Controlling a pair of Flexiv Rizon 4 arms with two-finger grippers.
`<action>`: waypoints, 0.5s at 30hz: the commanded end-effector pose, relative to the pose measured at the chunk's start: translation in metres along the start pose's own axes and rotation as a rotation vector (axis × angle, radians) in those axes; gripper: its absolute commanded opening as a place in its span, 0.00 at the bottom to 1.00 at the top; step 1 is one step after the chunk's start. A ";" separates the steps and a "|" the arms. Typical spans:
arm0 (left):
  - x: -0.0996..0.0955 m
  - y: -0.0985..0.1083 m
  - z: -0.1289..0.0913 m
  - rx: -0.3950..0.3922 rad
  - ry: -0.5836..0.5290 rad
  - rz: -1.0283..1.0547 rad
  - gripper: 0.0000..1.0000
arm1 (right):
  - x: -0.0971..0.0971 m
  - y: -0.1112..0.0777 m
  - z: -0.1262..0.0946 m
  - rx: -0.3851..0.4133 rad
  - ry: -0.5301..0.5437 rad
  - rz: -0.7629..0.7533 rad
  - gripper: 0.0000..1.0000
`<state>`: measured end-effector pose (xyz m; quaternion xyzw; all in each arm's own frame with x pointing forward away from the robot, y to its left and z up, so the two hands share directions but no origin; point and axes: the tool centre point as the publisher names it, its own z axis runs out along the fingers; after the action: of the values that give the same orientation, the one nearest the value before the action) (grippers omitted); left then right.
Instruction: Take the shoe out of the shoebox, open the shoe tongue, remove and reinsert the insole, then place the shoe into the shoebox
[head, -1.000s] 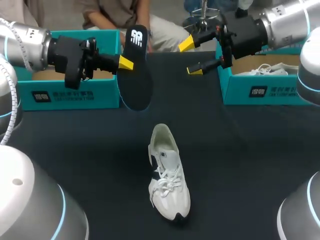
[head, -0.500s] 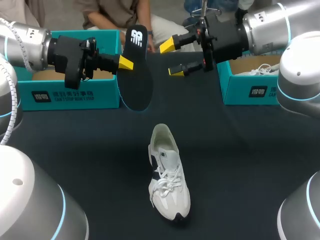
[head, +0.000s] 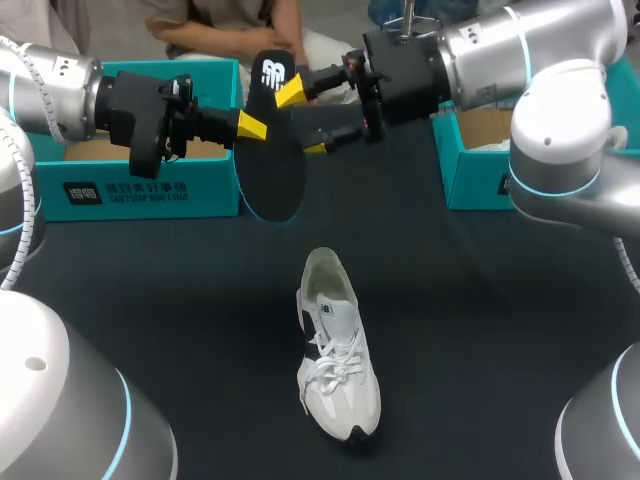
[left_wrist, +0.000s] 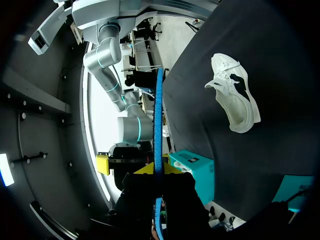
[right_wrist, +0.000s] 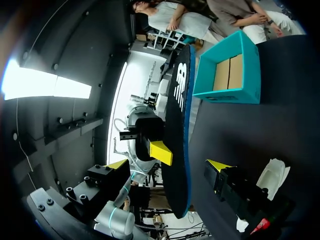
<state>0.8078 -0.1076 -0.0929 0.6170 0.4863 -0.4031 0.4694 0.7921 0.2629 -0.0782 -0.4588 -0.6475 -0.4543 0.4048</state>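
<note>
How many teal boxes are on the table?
2. The left box stands at the table's far left; the right box at its far right, partly hidden by the right arm.

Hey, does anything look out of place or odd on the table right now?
Nothing is damaged or spilled. The insole is out of the shoe, held in the air by the left gripper; the right gripper, jaws open, straddles it.
</note>
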 end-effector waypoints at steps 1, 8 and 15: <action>0.001 0.000 0.001 -0.001 -0.002 0.002 0.00 | -0.001 0.001 0.010 -0.007 0.011 0.001 1.00; 0.001 0.000 0.001 -0.001 -0.002 0.002 0.00 | -0.003 -0.002 0.014 -0.014 0.022 0.006 0.92; 0.001 0.000 0.001 -0.001 -0.002 0.002 0.00 | -0.003 -0.002 0.016 -0.016 0.032 0.010 0.74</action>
<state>0.8078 -0.1076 -0.0929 0.6170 0.4863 -0.4031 0.4694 0.7894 0.2740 -0.0840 -0.4577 -0.6358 -0.4640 0.4135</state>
